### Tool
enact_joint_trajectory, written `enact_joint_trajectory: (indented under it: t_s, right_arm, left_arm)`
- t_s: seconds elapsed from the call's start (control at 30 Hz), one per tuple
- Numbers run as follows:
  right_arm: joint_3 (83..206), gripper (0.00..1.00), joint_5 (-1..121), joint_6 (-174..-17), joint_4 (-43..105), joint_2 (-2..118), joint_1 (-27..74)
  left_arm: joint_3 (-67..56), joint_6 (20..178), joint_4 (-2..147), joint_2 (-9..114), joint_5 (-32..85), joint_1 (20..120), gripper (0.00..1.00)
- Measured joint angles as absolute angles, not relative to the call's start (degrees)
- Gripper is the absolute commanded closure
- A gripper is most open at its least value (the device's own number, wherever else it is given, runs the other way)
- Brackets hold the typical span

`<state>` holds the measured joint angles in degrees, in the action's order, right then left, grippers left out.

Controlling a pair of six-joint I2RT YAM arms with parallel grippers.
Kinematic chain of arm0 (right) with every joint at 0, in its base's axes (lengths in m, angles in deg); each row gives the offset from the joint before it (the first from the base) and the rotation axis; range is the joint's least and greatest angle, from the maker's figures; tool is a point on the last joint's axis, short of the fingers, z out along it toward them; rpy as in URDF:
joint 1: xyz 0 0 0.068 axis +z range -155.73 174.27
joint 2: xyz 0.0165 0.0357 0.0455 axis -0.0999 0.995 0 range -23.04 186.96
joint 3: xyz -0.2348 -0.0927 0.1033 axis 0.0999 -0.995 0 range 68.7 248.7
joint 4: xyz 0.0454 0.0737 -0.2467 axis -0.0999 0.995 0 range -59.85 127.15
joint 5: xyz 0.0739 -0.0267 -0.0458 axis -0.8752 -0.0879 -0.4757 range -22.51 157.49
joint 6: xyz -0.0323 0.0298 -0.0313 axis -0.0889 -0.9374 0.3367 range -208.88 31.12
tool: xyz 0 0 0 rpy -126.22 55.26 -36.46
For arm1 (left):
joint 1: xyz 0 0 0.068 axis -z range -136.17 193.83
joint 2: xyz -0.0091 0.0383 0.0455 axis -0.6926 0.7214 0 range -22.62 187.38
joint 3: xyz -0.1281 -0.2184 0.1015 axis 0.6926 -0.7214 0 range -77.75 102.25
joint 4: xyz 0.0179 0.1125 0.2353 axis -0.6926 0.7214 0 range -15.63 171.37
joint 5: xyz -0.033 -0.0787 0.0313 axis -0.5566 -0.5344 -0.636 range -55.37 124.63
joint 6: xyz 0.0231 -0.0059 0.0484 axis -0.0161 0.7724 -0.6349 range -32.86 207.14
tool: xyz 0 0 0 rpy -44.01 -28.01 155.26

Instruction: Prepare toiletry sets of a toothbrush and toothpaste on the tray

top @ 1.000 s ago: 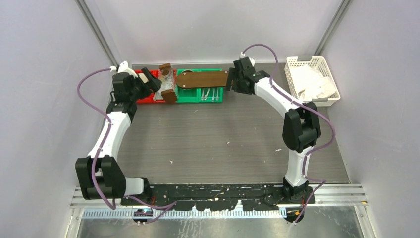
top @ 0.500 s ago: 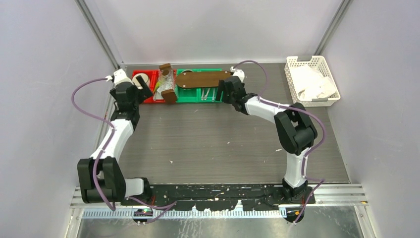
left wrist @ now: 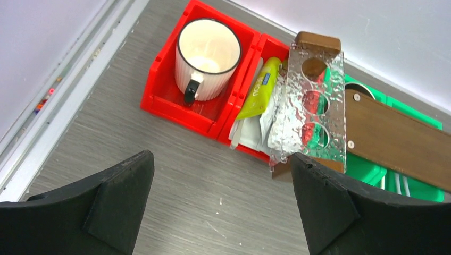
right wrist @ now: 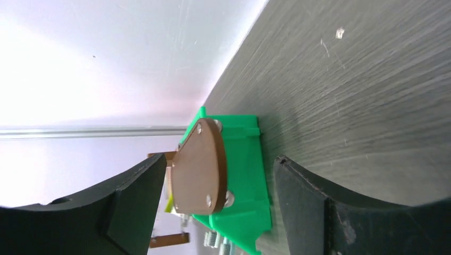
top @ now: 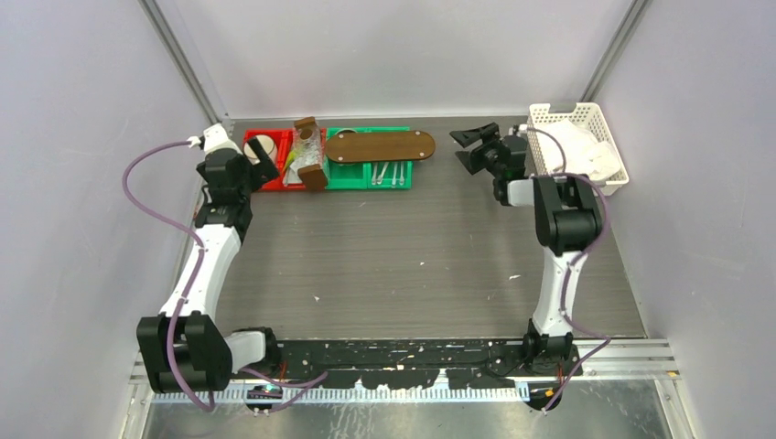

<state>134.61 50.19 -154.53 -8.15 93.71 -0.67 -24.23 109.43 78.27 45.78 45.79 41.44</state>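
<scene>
one second ago the right end effector was at the right end of the brown wooden tray. now it has let go and drawn back toward the far right corner of the surface, near the white basket. its jaws stand apart and nothing is between them. the tray remains at the far edge, lying across the top of the green bin, and its right end is now in full view. the left arm has also come back a little. the left end effector hovers wide open and empty over the surface, just before the red bin.

i judge that the tray is now placed and free, but it carries no set yet, so the picking is still to begin.

the left compartment of the red bin holds a white mug. the right compartment holds the yellow-green tube on top of some whitish tubes. a rack with round holes lies partly over this compartment. in the green bin, the silvery toothbrushes show at the near side, not covered by the tray. the white basket holds white material, which i cannot identify.
</scene>
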Motion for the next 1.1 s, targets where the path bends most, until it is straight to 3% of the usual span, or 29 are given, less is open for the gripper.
enact_joint_trajectory:
  t_s: [0.23, 0.37, 0.53, 0.77, 1.1]
  right_arm:
    - [141.48, 0.22, 40.97, -173.06, -27.04, 113.71, 0.24]
    - [143.51, 0.22, 38.63, -176.10, -29.81, 114.51, 0.49]
    - [144.93, 0.30, 37.06, -177.17, -32.24, 114.51, 0.57]
    - [148.78, 0.32, 35.40, -175.22, -28.26, 114.51, 1.53]
    - [153.69, 0.49, 34.11, -171.75, -20.63, 114.51, 5.16]
  left_arm:
    - [-24.26, 109.40, 81.77, 45.19, 43.82, 41.44, 0.00]
    - [-24.28, 109.40, 81.96, 44.49, 43.39, 41.44, 0.00]
    - [-25.11, 109.67, 81.88, 44.49, 42.82, 41.44, 0.00]
    - [-26.31, 110.50, 81.85, 44.58, 42.27, 41.44, 0.00]
    - [-27.60, 110.74, 81.02, 44.47, 42.38, 41.42, 0.00]
